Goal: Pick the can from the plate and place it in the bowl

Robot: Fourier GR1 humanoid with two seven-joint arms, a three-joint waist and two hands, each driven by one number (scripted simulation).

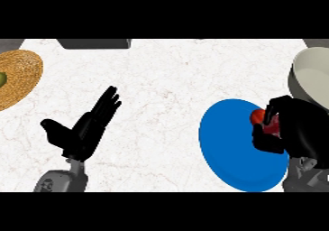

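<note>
While curled round the red can [267, 121], right hand [301, 131] sits over blue plate [233, 149] at its right edge, beige bowl [317, 81] just beyond plate, left hand [87, 124] well left of plate, fingers straight, woven dish [20, 76] farther left.

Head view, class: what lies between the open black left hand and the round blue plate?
Only bare white marbled counter lies between the left hand and the blue plate, as the head view shows.
</note>
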